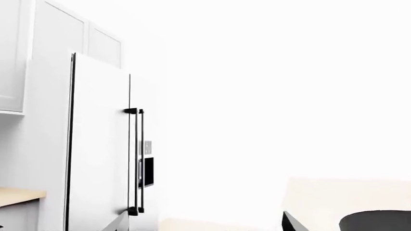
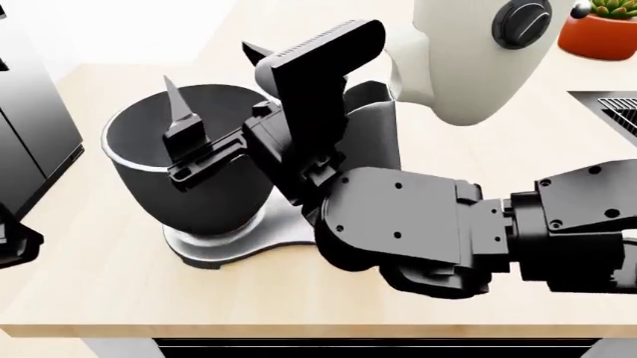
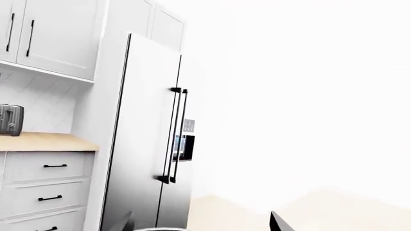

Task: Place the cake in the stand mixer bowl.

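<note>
The stand mixer bowl [image 2: 189, 186] is dark grey with a light rim and sits on the mixer's base at the left of the wooden counter. My right gripper [image 2: 207, 63] hangs over the bowl's mouth, open and empty. In the right wrist view its two fingertips [image 3: 279, 222] stand wide apart and a sliver of the bowl rim [image 3: 160, 229] shows between them. My left gripper [image 1: 202, 225] is open, with only its fingertips [image 1: 290, 220] showing and nothing between them. The cake shows in no view.
The cream mixer head [image 2: 468, 67] rises behind the bowl. A potted plant [image 2: 602, 30] and a dark grate [image 2: 617, 108] are at the far right. A dark block [image 2: 30, 134] stands at the left edge. A fridge [image 3: 147, 144] faces both wrist cameras.
</note>
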`<state>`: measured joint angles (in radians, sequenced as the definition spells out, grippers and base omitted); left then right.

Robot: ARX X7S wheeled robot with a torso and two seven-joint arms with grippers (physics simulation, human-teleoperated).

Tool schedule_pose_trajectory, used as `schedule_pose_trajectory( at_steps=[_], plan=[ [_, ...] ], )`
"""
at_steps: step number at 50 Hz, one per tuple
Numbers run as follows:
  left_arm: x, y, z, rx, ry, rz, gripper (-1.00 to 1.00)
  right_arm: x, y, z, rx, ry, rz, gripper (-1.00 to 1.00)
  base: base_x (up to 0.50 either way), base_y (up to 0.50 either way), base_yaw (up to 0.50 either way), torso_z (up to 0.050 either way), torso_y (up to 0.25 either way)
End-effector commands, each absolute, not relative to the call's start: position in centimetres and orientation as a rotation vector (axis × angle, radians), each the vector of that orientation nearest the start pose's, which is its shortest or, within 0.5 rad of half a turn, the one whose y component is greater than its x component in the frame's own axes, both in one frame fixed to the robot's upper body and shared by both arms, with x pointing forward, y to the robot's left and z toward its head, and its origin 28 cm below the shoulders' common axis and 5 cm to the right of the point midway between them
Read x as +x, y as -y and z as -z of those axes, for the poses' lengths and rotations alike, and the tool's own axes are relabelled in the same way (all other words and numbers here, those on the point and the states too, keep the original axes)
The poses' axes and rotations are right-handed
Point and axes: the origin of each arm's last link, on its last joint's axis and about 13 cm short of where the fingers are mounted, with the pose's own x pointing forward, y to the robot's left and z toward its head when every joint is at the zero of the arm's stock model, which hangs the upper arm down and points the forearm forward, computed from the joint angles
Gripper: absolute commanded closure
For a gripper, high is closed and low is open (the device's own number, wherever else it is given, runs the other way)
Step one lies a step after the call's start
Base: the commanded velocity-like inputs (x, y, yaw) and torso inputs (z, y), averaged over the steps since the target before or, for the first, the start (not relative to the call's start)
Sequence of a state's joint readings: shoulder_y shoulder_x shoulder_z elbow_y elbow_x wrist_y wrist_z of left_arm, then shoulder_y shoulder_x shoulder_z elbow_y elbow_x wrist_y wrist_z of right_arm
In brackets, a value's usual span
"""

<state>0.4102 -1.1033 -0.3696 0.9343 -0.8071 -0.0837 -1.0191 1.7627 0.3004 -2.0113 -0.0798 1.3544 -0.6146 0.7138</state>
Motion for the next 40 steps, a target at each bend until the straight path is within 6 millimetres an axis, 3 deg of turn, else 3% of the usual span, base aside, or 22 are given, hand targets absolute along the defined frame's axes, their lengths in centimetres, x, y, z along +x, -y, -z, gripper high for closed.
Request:
schedule_pose_trajectory(
  at_steps=[1,12,25,40],
  plan=[
    [13.5,-29.5,-21.4,0.125,0.457,-0.387,-1.0,24.4,-1.3,-26.0,0.008,0.488,-0.75,-1.0,0.0,0.0,0.0,0.0,0.0],
    [13.6,-29.4,-21.3,0.124,0.452,-0.381,-1.0,20.9,0.5,-25.6,-0.079,0.573,-0.705,-1.0,0.0,0.0,0.0,0.0,0.0],
    [13.6,-29.2,-21.1,0.124,0.449,-0.371,-1.0,17.2,4.9,-24.3,-0.129,0.573,-0.514,-1.0,0.0,0.0,0.0,0.0,0.0],
    [13.6,-29.1,-20.9,0.123,0.443,-0.362,-1.0,14.5,8.8,-23.9,-0.156,0.607,-0.272,-1.0,0.0,0.0,0.0,0.0,0.0]
  ],
)
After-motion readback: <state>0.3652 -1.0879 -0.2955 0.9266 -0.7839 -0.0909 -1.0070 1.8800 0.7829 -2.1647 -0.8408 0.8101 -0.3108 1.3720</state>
